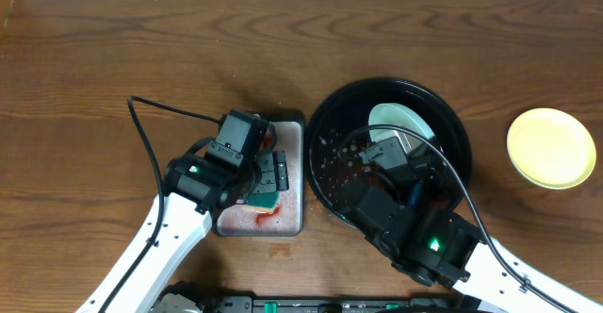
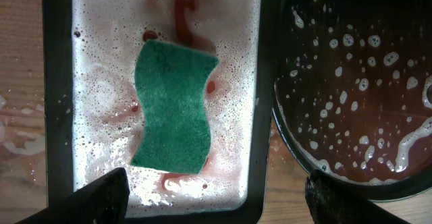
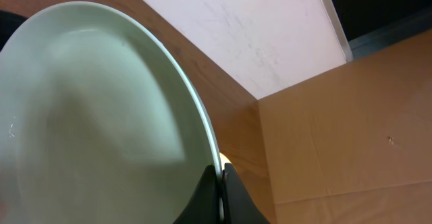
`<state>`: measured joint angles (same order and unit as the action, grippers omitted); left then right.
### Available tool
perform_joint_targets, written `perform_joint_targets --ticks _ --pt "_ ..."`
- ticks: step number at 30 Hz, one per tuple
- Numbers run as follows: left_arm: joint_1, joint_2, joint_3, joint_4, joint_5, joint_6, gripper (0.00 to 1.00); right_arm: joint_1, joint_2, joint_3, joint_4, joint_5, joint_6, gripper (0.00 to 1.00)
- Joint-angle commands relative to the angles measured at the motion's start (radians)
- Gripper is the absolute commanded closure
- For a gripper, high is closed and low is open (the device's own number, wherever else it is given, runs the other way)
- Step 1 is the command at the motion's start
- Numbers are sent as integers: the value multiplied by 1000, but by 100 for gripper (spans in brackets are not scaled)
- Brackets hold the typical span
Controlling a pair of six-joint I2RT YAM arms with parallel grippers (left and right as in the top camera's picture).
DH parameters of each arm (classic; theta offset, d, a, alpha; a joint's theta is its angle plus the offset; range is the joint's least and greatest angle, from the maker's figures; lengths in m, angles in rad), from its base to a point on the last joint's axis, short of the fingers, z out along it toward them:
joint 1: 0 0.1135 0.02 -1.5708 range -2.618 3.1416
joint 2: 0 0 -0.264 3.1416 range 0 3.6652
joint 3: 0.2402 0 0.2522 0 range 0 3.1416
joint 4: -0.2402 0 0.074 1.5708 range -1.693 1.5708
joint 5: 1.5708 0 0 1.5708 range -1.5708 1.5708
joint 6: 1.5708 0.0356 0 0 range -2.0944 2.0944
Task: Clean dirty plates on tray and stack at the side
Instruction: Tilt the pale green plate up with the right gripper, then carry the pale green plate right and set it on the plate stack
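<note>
The overhead view is evenly and warmly lit, with soft shadows and small highlights on the glossy tray, and the yellow plate bright but not washed out. In the left wrist view the foam in the pan glares almost white around a sharp sponge, while the left gripper shows only as dark, blurred fingertips in the lower corners. The right wrist view is soft: the mint plate sits out of focus, the right gripper a black silhouette, the wall behind bright.

R end effector clamped on rim of pale mint plate, white wall behind.
</note>
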<state>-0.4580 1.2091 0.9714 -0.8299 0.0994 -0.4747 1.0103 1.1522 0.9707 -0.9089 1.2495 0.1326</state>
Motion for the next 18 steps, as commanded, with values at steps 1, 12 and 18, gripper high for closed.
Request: perform_joint_targets --ticks 1,12,18 --pt "5 -1 29 -2 2 -5 16 5 -7 3 -1 41 8 99" --pt "5 -1 29 -2 2 -5 16 0 -7 3 -1 37 42 99" --pt "5 -1 29 -2 2 -5 16 -113 -7 2 0 -187 191 99"
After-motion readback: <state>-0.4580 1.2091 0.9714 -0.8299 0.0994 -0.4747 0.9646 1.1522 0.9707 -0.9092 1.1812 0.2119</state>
